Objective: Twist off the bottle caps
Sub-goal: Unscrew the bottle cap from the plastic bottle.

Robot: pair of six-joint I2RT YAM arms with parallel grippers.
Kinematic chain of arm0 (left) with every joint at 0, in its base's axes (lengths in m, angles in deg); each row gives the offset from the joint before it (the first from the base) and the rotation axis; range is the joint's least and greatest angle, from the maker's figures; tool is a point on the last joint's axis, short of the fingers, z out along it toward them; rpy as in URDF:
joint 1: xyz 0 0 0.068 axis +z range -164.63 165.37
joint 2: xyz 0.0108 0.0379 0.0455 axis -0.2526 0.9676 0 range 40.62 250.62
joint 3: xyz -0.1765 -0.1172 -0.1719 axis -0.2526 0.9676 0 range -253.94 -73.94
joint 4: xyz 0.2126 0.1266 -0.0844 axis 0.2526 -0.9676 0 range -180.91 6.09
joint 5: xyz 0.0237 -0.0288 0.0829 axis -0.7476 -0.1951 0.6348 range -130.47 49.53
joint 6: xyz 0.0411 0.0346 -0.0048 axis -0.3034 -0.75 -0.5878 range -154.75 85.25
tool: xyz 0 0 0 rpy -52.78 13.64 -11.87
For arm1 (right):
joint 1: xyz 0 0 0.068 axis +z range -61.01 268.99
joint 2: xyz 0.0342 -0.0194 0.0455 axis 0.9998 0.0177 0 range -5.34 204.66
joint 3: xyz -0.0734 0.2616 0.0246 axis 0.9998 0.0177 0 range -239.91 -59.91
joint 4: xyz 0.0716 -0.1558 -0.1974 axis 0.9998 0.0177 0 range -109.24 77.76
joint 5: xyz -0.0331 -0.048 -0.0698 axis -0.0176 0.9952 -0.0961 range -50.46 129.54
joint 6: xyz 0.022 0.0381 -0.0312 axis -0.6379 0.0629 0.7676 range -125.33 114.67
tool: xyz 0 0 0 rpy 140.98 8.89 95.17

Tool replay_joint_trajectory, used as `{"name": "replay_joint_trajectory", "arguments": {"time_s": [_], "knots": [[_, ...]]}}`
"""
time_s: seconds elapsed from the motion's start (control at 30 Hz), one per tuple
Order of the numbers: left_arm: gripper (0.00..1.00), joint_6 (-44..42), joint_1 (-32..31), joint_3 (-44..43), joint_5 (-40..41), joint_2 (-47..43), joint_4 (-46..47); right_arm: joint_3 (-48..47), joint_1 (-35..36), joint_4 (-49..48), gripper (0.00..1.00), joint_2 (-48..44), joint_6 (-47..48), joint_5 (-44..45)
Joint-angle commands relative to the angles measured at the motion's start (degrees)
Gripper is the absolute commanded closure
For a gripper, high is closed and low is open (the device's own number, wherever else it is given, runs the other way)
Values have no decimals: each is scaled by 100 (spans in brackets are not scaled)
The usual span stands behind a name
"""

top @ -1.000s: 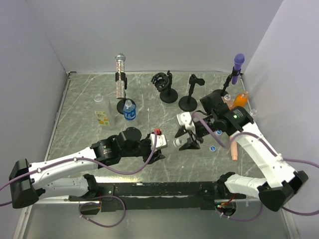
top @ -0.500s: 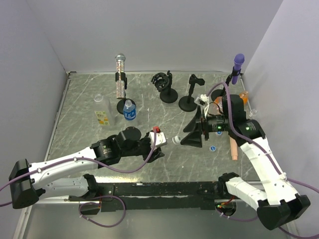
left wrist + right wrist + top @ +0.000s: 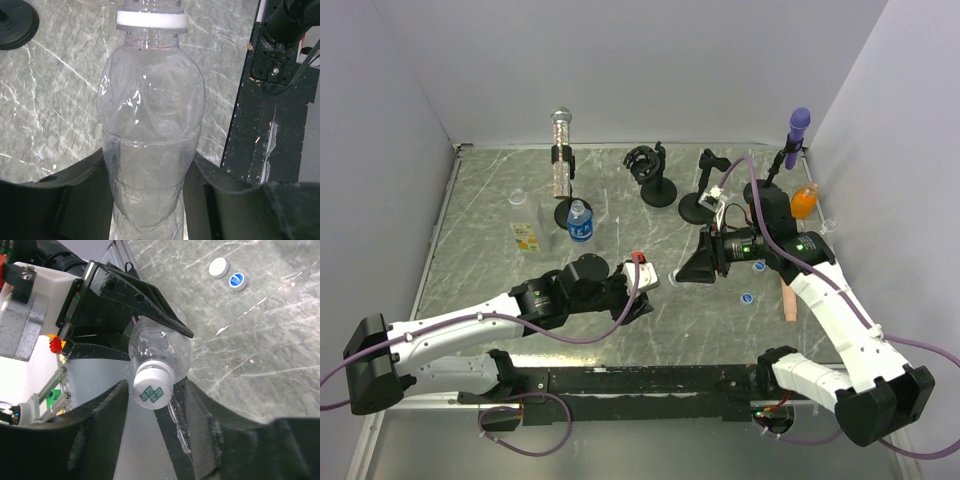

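A clear bottle (image 3: 150,115) with a little water lies on its side between the arms, and my left gripper (image 3: 150,167) is shut on its body. Its white bottle cap (image 3: 152,391), marked with a green logo, points at my right gripper (image 3: 152,390). That gripper's fingers (image 3: 192,415) are closing on the cap's sides. From above, the left gripper (image 3: 642,283) and the right gripper (image 3: 688,268) meet at the bottle (image 3: 666,284) in mid-table. Loose bottle caps lie nearby: a blue one (image 3: 746,297) and a blue one (image 3: 237,280) beside a white one (image 3: 218,267).
A blue-labelled bottle (image 3: 580,222) and one with a yellow-green label (image 3: 525,228) stand at the left, an orange bottle (image 3: 803,200) at the right. Silver (image 3: 560,150) and purple (image 3: 798,125) microphones and black stands (image 3: 660,190) line the back. A peach stick (image 3: 788,298) lies right.
My right gripper turned at the wrist and is closing on the cap. The left gripper kept its hold on the bottle and barely moved.
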Motion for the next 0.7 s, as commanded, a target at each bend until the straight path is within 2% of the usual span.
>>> {"name": "replay_joint_trajectory", "arguments": {"time_s": [0.0, 0.23, 0.5, 0.6, 0.67], "knots": [[64, 74, 23, -220, 113, 10, 215, -334, 78, 18, 48, 24, -11, -3], [64, 65, 23, -300, 157, 63, 189, -448, 183, 177, 45, 120, 121, 76], [64, 83, 23, -264, 166, 1, 180, -545, 262, 317, 51, 235, 218, 138], [64, 83, 23, -282, 166, 27, 180, -572, 289, 361, 61, 270, 297, 103], [64, 65, 23, -291, 148, 36, 180, -624, 297, 379, 73, 296, 411, 41]]}}
